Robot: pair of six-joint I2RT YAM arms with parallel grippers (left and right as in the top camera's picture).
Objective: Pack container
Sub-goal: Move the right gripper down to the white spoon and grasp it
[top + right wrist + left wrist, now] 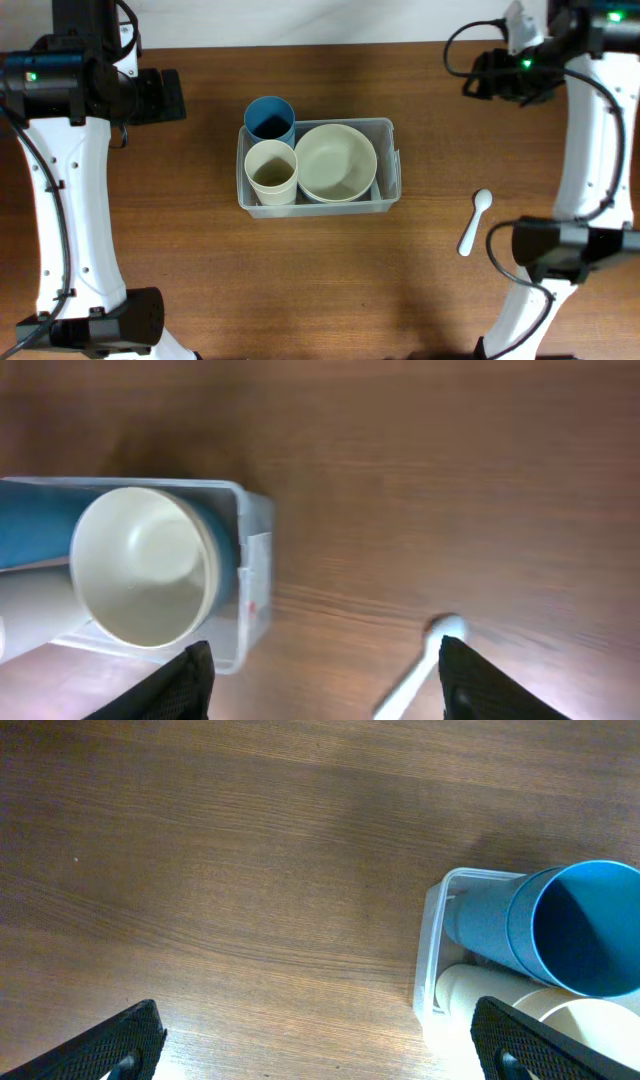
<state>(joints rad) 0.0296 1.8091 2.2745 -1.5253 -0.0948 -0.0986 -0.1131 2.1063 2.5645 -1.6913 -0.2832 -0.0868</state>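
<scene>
The left gripper [320, 1048] stands with its two black, ridged fingers [120, 1042] wide apart and nothing between them, hovering over bare bench [180, 250] toward the left edge. The bench is brown wood with a fine, streaky grain and a soft sheen. Just past this gripper, in the left wrist view, the rounded corner of the container [432, 935] shows as thin, milky-clear plastic with a raised rim.

The right gripper [330, 685] also has its dark fingers [188, 682] apart and grips nothing. It is raised near the far right corner of the bench. Below it on the wood lies a white spoon [475, 222], smooth and slim with a small oval bowl, blurred in the right wrist view. It lies well clear of the tub, toward the right edge.

The container [388, 128] sits about the middle of the bench: a clear, see-through rectangular tub with rounded corners and a lip around the top. Inside, a blue cup [269, 118] with a matte, round mouth stands in the tub's far left corner. A cream cup [271, 172] of the same tapered shape stands beside it, at the near left. A wide, shallow cream bowl [335, 162], smooth and round, fills the right half. A thin strip of blue shows along the bowl's edge; what it belongs to cannot be told.
</scene>
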